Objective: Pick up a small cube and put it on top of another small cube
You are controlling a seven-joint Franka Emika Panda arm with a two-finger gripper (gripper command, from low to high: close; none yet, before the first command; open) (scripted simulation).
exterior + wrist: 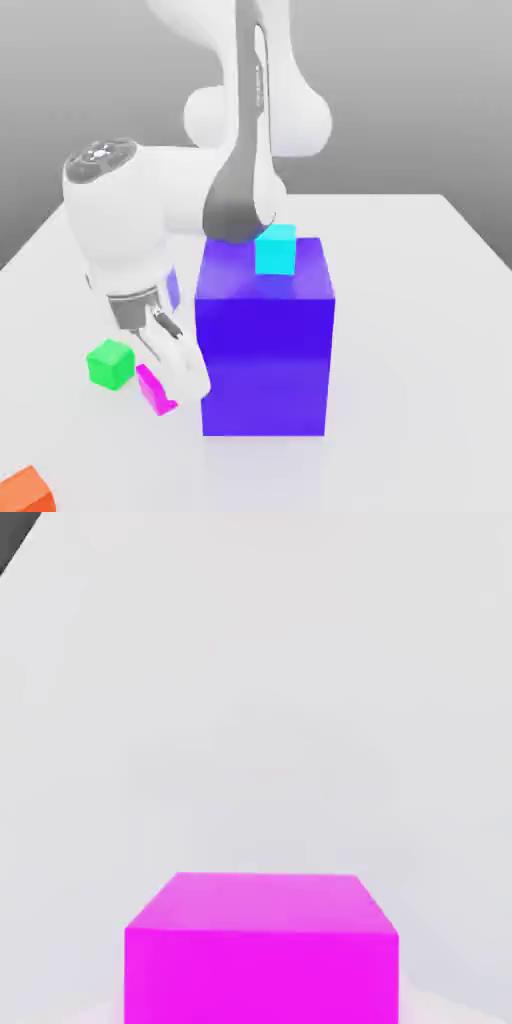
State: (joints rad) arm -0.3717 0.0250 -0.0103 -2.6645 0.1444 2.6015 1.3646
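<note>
one small bright magenta-pink cube (155, 390) sits on the white table (420, 400), near the green cube (110, 364), beside the big blue-purple block (265, 350); the gripper (172, 375) is at it, grip state impossible to tell.

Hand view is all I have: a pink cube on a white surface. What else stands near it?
Observer: A green cube sits on the table just beside the pink cube, toward the exterior view's left.
Operator: Is anything big close by?
Observer: Yes, a big blue block stands on the exterior view's right of the pink cube, with the gripper between them.
Operator: Is something on that block?
Observer: A cyan cube rests on its top.
Operator: Any other object?
Observer: An orange cube lies at the lower left corner of the exterior view.
</note>
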